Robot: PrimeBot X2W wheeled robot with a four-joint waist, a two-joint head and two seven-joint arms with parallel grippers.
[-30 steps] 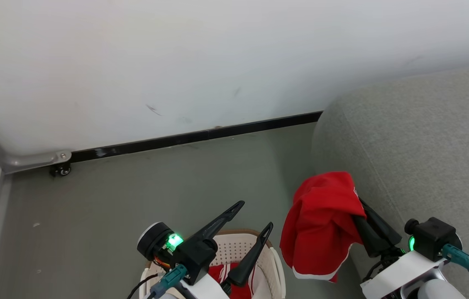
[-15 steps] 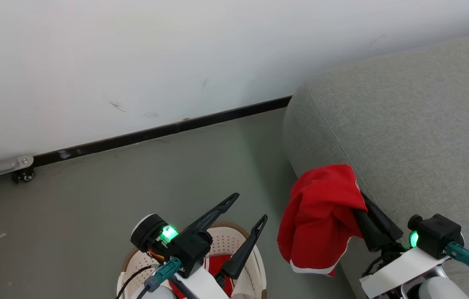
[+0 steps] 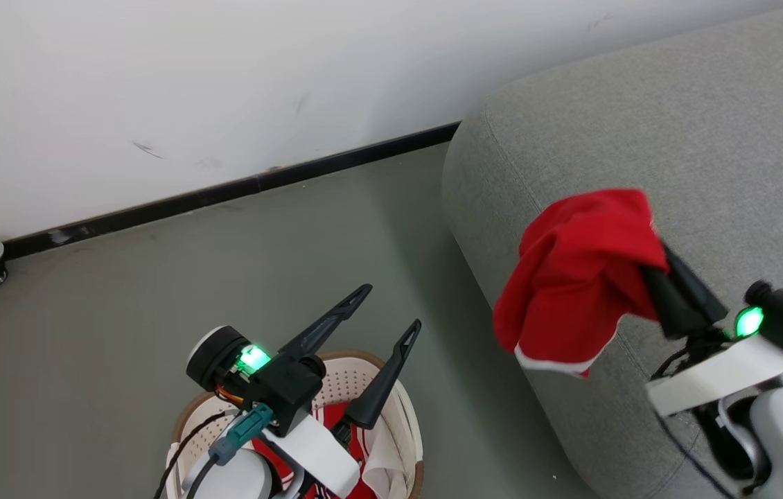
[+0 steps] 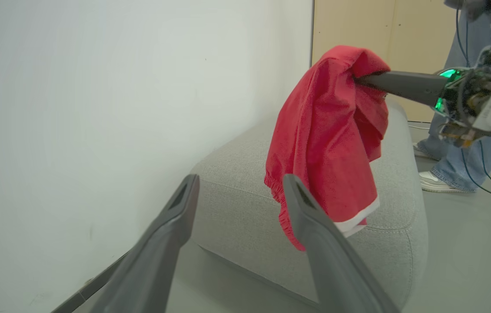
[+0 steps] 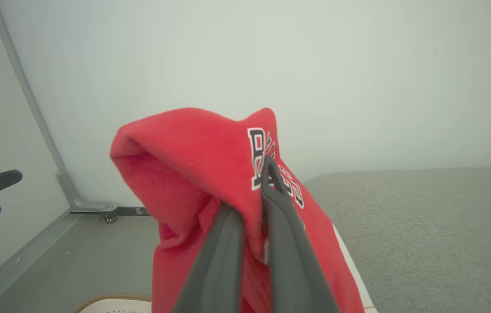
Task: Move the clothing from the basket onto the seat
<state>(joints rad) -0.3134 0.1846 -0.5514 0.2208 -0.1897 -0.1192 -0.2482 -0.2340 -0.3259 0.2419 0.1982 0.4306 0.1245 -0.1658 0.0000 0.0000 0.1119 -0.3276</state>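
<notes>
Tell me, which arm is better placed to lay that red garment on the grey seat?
The right. The right gripper is shut on the red garment, which hangs by the edge of the seat. The left gripper stands open and empty above the basket, farther from the seat.

The seat [image 3: 641, 125] is rough, woven grey cloth. At its edge, the red clothing [image 3: 578, 277] is soft matt cloth. Near the seat, the basket [image 3: 343, 384] is smooth plastic with holes.
</notes>
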